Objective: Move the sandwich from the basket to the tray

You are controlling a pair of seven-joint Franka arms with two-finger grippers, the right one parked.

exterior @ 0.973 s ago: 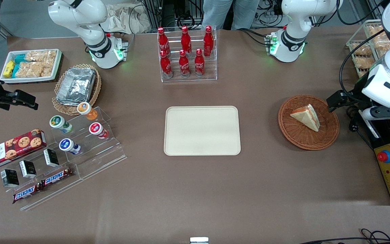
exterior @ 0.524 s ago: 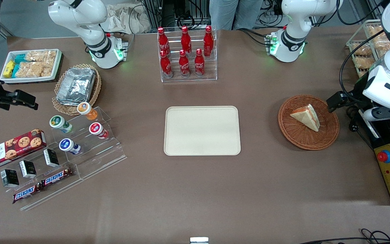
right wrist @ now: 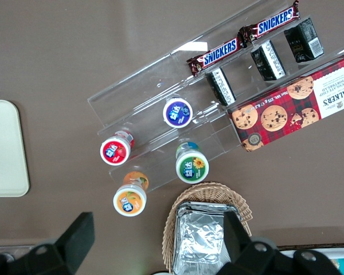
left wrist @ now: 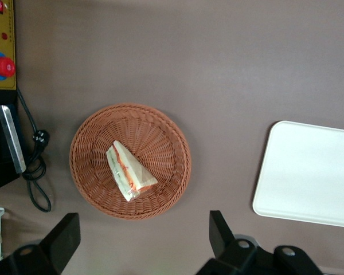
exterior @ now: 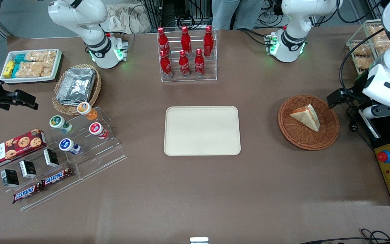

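1. The gripper (left wrist: 140,243) hangs above the table just beside the basket (left wrist: 92,137), jaws spread wide and holding nothing.
2. The basket holds the sandwich (left wrist: 129,171), lying on its side.
3. The tray (exterior: 202,130), bare, lies well apart, toward the parked arm's end.

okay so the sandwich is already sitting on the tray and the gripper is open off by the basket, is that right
Not quite. The sandwich lies in the basket, as the front view shows; the tray holds nothing. The rest stands: the gripper is open, up beside the basket toward the working arm's end.
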